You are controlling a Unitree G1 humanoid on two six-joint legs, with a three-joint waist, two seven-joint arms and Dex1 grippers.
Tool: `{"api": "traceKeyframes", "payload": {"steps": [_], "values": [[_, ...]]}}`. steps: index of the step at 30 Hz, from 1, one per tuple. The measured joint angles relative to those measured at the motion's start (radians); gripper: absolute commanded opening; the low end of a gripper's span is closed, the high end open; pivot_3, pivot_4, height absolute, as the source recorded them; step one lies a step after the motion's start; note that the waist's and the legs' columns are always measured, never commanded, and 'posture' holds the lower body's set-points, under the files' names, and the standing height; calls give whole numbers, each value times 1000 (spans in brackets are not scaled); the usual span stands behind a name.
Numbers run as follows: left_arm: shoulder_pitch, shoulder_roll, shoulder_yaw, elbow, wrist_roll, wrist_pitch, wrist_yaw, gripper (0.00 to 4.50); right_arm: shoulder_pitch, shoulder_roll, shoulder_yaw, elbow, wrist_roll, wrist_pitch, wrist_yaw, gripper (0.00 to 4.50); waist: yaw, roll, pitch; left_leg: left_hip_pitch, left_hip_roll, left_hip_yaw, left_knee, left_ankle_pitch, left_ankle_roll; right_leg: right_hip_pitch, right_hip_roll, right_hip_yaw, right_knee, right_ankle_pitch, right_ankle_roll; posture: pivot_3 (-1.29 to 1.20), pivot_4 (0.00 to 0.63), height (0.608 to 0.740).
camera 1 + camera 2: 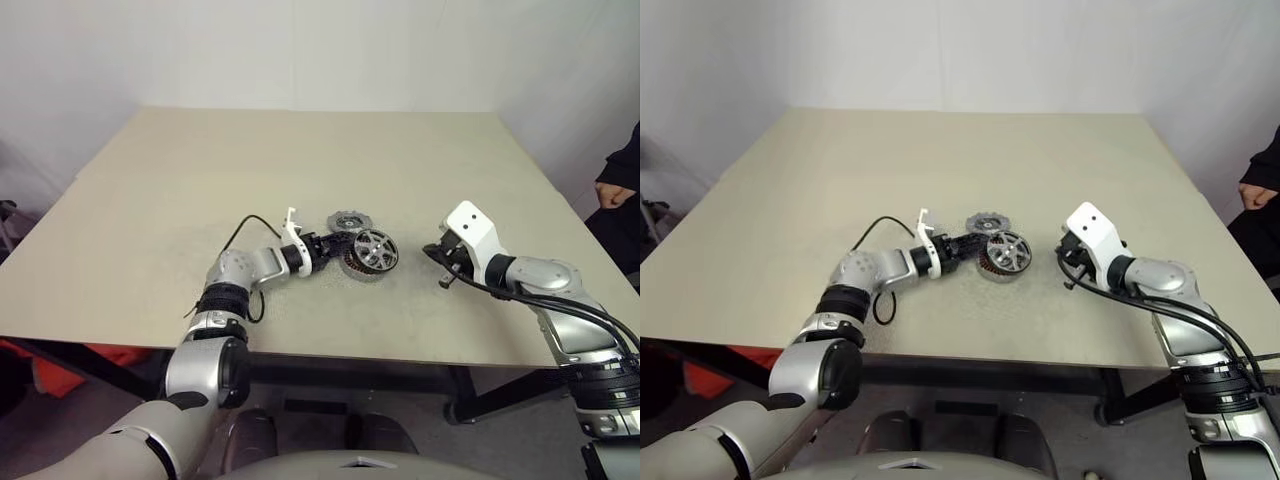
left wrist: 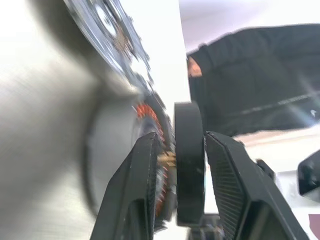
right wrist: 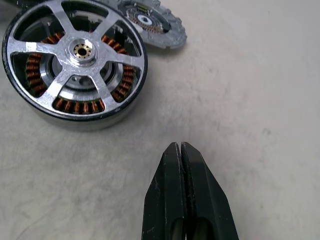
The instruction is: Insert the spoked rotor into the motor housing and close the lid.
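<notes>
The silver spoked rotor (image 1: pixel 376 250) lies tilted on the motor housing (image 1: pixel 352 266) at the table's middle. Copper windings (image 3: pixel 80 106) show between its spokes. Just behind them the toothed round lid (image 1: pixel 347 221) lies flat on the table. From the left, my left gripper (image 1: pixel 330 250) reaches the housing. It is open, and its fingers (image 2: pixel 142 190) straddle the dark rim (image 2: pixel 190 160) with a gap on each side. To the right of the housing my right gripper (image 3: pixel 179 150) is shut on nothing and points at the rotor from a short way off.
A beige table (image 1: pixel 300 150) with wide bare surface around the parts stands against a white wall. A person in dark clothes (image 1: pixel 618 185) stands at the table's right edge. A black cable (image 1: pixel 245 228) loops from my left wrist.
</notes>
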Motion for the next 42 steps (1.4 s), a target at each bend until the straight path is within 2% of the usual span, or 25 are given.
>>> {"api": "traceKeyframes", "payload": {"steps": [7,15,22,27,36,42], "values": [[54,-1,-16,-171,1,-23,0,1626,-18,26,0,4,9,-15,-10,0,0,0,0,0,0,0,0,-1,1,0,-3,-1,0,0,0,0,0,740],[204,22,-52,-383,1,-25,26,1626,3,57,-5,-56,113,-18,62,0,-3,0,0,0,1,0,-1,-2,-2,0,-3,-1,0,0,0,0,0,740],[281,41,-32,-478,-16,-14,68,1626,16,81,12,-78,130,-19,78,0,-4,0,0,0,1,0,-1,-2,-3,0,-3,-1,0,0,0,0,0,740],[309,61,-36,-549,-19,-20,81,1626,3,100,47,-10,108,-39,77,0,-5,0,0,0,1,0,-1,-2,-3,0,-3,-1,0,0,0,0,0,740],[349,159,-126,-643,23,-71,41,1626,-40,121,80,53,83,-79,84,0,-7,0,0,0,1,0,-1,-2,-3,0,-3,-1,0,0,0,0,0,740],[372,188,-186,-672,49,-100,17,1626,-66,153,111,96,68,-99,89,0,-7,1,0,0,1,0,-1,-2,-3,0,-3,-1,0,0,0,0,0,740]]}}
